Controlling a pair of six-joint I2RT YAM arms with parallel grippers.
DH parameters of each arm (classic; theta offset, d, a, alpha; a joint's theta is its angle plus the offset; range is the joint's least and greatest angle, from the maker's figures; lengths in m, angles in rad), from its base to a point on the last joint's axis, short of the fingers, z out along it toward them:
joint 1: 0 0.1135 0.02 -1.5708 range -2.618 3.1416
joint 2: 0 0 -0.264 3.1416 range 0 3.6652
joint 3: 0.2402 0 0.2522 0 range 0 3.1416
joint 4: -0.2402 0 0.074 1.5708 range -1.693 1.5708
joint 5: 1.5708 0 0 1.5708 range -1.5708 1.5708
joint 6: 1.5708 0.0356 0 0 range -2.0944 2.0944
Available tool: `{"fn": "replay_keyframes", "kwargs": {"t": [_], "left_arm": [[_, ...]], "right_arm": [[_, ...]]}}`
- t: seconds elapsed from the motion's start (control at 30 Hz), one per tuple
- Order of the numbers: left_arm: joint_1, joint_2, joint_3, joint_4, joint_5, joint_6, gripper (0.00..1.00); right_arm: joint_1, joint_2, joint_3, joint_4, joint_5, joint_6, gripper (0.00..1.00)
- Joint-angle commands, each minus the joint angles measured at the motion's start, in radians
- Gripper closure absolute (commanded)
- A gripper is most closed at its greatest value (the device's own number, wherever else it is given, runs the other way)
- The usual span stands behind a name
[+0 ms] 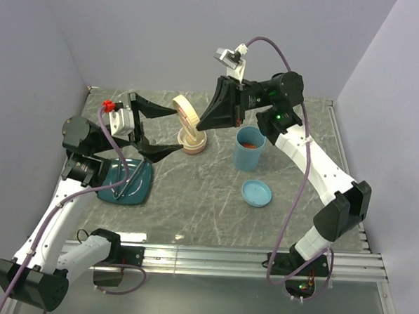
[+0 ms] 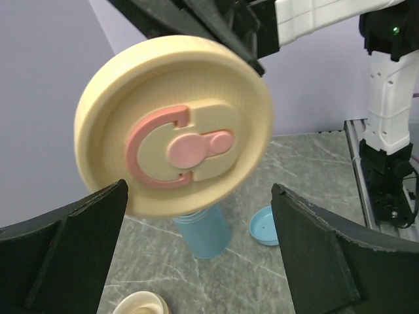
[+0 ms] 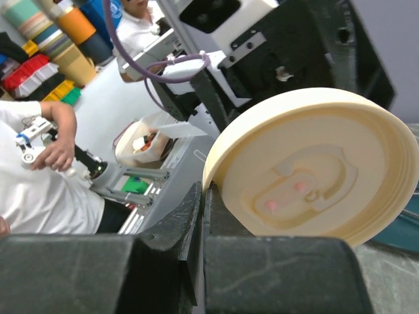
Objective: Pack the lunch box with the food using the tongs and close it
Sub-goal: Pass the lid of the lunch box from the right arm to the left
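Right gripper (image 3: pixel 203 203) was clamped on the rim of the cream lid (image 3: pixel 314 176), holding it on edge at upper centre of the top view, high above the cream lunch box base (image 1: pixel 194 143). Left gripper (image 1: pixel 177 131) stood wide apart, fingers flanking the lid, no contact we could see. Red-orange food (image 1: pixel 250 140) sat in the blue cup (image 1: pixel 248 160) right of the base; the base's inside was partly hidden. Tongs (image 1: pixel 128 187) seemingly lay on the teal plate (image 1: pixel 142 184), lower left. We judged this the closing step. Next move: close the left gripper on the lid, let go with the right.

Bright even light, soft shadows, cream lid (image 2: pixel 173 124) slightly blurred close-up
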Motion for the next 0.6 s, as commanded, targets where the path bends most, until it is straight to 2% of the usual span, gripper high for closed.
{"fn": "replay_keyframes", "kwargs": {"t": [0.0, 0.1, 0.37, 0.57], "left_arm": [[-0.006, -0.020, 0.032, -0.010, -0.029, 0.093, 0.03], [-0.008, -0.017, 0.033, -0.001, -0.046, 0.098, 0.03], [-0.021, -0.018, 0.042, 0.012, -0.023, 0.099, 0.02], [-0.051, 0.000, 0.061, -0.031, 0.010, 0.116, 0.05]], "right_arm": [[0.012, -0.047, 0.028, -0.136, -0.009, -0.152, 1.00], [0.018, -0.048, 0.009, -0.049, -0.002, -0.103, 1.00], [0.025, -0.051, 0.017, -0.173, 0.018, -0.193, 1.00], [0.023, -0.048, 0.020, -0.144, 0.024, -0.167, 1.00]]}}
